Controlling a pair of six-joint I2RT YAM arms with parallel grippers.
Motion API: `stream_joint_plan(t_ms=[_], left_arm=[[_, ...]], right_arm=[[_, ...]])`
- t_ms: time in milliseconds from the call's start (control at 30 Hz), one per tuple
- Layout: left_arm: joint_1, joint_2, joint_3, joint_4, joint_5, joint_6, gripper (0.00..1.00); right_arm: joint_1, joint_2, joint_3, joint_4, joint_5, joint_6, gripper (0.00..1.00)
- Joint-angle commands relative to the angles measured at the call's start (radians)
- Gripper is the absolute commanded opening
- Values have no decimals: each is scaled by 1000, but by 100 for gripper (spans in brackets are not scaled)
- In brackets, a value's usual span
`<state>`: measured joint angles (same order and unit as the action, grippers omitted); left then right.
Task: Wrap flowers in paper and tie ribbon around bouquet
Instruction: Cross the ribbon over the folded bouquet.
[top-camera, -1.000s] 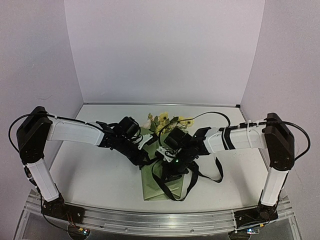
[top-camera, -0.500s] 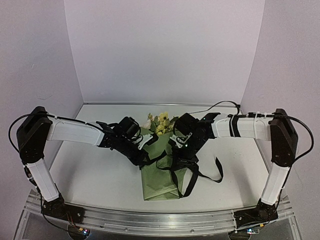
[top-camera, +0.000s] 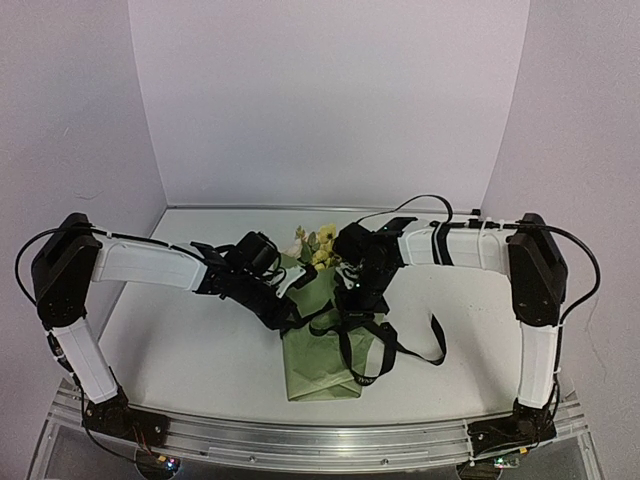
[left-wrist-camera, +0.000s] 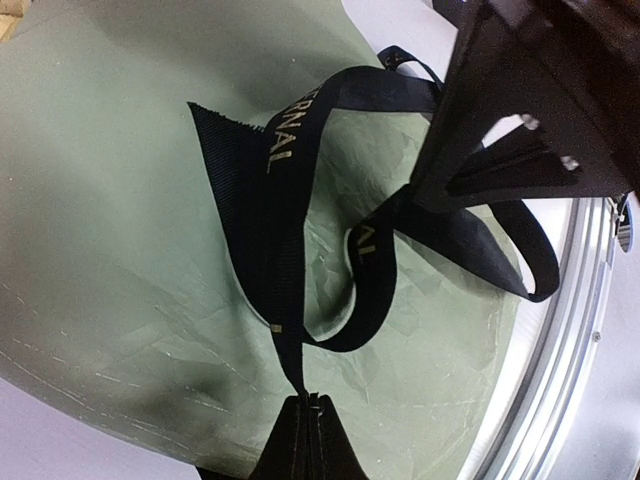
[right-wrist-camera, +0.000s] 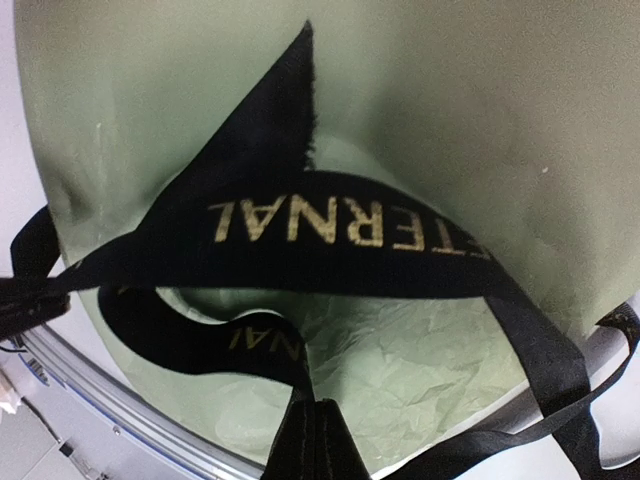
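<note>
The limp, light ribbon (left-wrist-camera: 245, 190) was clamped in the left end effector (left-wrist-camera: 312, 408) and right end effector (right-wrist-camera: 312, 412). Holds near its crossing were judged firmest.

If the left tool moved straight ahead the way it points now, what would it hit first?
Likely the olive paper, just beyond the ribbon that the left tool pinches; depth is unclear.
</note>
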<state>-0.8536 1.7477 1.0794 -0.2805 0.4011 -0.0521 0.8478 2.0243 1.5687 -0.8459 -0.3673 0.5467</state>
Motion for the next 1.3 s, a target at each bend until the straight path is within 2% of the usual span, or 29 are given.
stream_joint_plan(t_ms=[0, 433, 633, 767, 1033, 1267], left_arm=[[4, -54, 1, 48, 14, 7, 2], [4, -93, -33, 63, 21, 10, 3], [3, -36, -8, 12, 46, 24, 5], [4, 5, 10, -7, 40, 19, 15], [4, -46, 0, 59, -21, -28, 43], [4, -103, -17, 108, -64, -114, 63]], right_arm=[[2, 26, 64, -7, 112, 29, 0], [2, 92, 139, -2, 268, 84, 0], [8, 85, 137, 25, 218, 82, 0], [14, 41, 96, 55, 189, 71, 1], [21, -96, -36, 128, 140, 45, 24], [24, -215, -140, 166, 110, 29, 35]])
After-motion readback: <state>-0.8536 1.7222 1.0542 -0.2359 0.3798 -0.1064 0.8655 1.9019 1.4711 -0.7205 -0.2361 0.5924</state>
